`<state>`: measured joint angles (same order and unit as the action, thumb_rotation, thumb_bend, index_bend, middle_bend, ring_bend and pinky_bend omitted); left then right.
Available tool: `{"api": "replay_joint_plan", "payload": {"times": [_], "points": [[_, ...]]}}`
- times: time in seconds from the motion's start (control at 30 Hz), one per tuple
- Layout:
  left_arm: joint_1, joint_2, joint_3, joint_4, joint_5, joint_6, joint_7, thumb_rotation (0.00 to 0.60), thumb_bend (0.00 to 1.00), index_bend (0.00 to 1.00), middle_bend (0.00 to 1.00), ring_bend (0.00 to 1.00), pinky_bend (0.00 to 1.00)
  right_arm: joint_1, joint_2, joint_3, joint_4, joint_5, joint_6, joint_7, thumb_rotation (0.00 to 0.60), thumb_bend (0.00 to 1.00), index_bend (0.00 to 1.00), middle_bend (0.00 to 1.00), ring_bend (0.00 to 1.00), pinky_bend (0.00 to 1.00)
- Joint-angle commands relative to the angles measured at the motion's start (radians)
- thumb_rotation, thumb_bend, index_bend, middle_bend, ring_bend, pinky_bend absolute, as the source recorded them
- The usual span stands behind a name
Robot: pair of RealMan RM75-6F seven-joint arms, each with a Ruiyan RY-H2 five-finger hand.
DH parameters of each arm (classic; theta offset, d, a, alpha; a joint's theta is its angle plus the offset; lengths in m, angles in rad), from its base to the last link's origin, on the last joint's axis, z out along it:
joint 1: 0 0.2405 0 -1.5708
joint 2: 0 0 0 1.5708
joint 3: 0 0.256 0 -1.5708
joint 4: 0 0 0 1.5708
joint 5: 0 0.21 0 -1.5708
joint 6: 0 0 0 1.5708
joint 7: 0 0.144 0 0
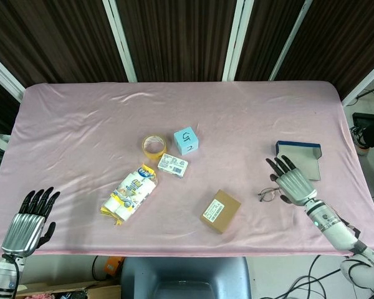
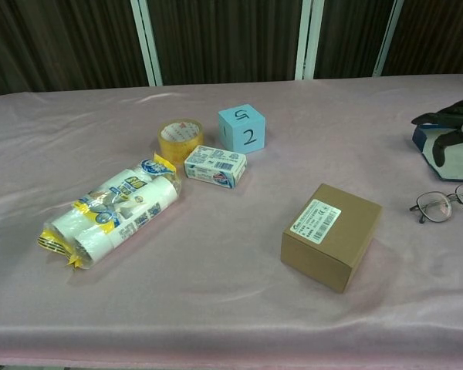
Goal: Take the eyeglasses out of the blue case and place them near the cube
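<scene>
Thin-wired eyeglasses (image 1: 271, 194) lay on the pink tablecloth (image 1: 81, 137) at the right side of the table, out of the blue case (image 1: 299, 159), which sat open just beyond them toward the far right. The right hand (image 1: 292, 184) hovered over the right part of the glasses with its fingers spread, holding nothing; whether it touched the frame could not be told. The light blue cube (image 1: 186, 141) stood well apart from the glasses, near the table's middle. Beside the cube were a roll of yellow tape (image 1: 153, 147) and a small printed carton (image 1: 172, 165), with a wrapped pack of rolls (image 1: 129, 194) nearer and to the left. A brown cardboard box (image 1: 220, 211) lay between the cube group and the glasses. The left hand (image 1: 26, 230) hung at the near left table edge, fingers apart and empty.
</scene>
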<state>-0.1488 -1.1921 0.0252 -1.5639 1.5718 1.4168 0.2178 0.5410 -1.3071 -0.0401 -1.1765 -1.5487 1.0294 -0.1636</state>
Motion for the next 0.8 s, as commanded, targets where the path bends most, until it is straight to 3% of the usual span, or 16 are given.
{"api": "replay_joint_plan", "payload": {"times": [0.03,0.37,0.8], "points": [[0.0,0.0,0.0,0.0,0.0,0.0,0.0,0.6,0.43,0.0,0.0,0.0,0.05,0.0,0.001,-0.008,0.008,-0.006,-0.01,0.017,0.6,0.42,0.55,0.01,0.0,0.0],[0.0,-0.001,0.0,-0.001,0.0,-0.002,0.003,0.6,0.43,0.0,0.0,0.0,0.05,0.011,-0.089,-0.021,0.147,-0.026,-0.045,0.065,0.6,0.48,0.57,0.02,0.0,0.0],[0.003,0.003,-0.001,0.001,0.0,0.004,-0.007,0.6,0.43,0.0,0.0,0.0,0.05,0.017,-0.132,-0.022,0.215,-0.025,-0.067,0.092,0.6,0.52,0.6,0.03,0.0,0.0]]}}
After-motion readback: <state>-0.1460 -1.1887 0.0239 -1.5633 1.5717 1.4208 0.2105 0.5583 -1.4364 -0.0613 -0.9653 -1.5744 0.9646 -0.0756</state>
